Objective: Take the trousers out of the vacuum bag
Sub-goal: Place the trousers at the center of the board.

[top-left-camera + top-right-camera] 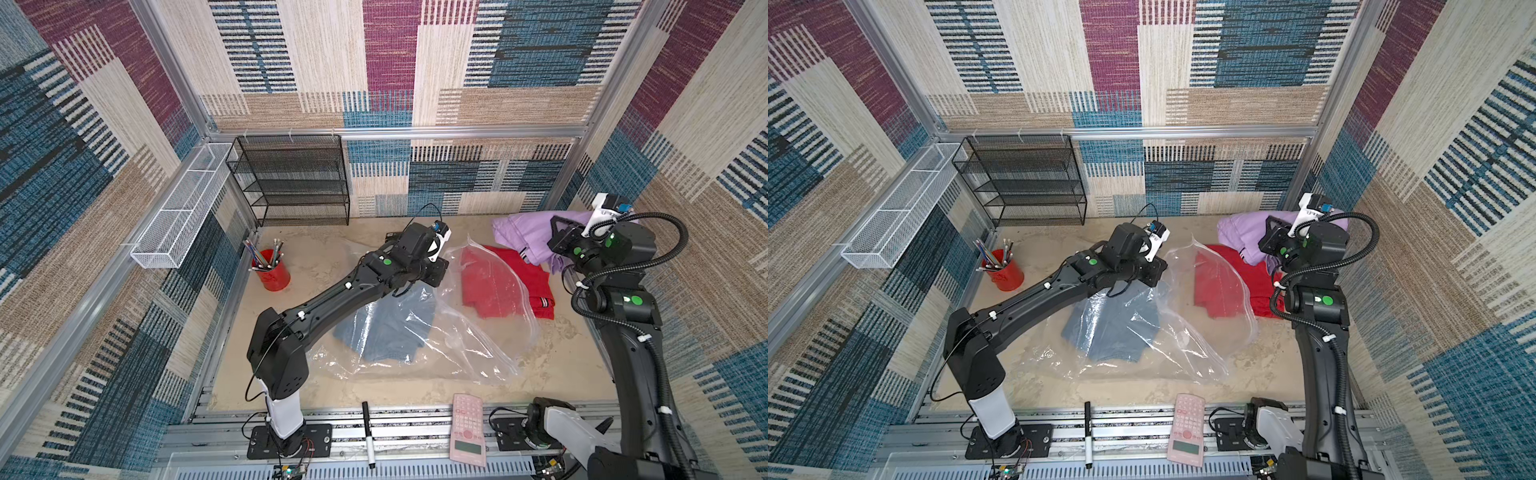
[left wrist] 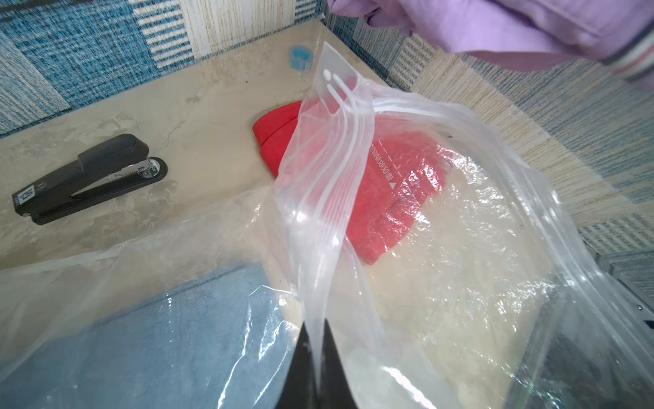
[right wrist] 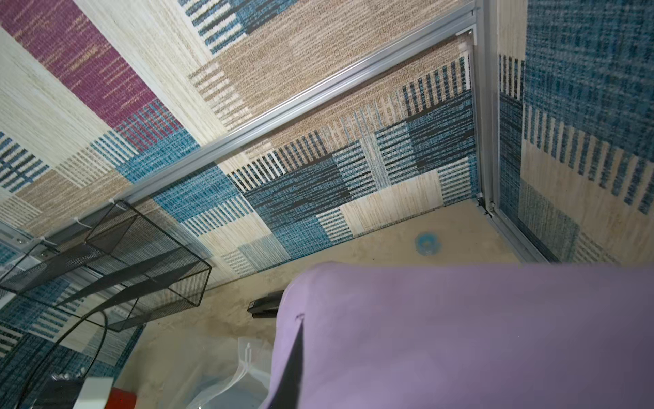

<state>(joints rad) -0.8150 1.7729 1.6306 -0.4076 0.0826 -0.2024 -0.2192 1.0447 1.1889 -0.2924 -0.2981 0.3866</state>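
We see the clear, crinkly vacuum bag sprawled across the beige surface, its ribbed zip mouth held up, pinched tight in our left hand. Faded denim trousers lie flat inside the bag. Folded red trousers sit at its mouth, half behind film. Just beyond the mouth, soft lilac trousers hang clamped in our right hand.

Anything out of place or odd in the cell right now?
Yes: the pink calculator and black marker lie on the front aluminium rails, off the tabletop, calculator slightly askew. Nothing looks spilled or damaged; the vacuum bag is crumpled, its zip edge pinched up by the left tool.
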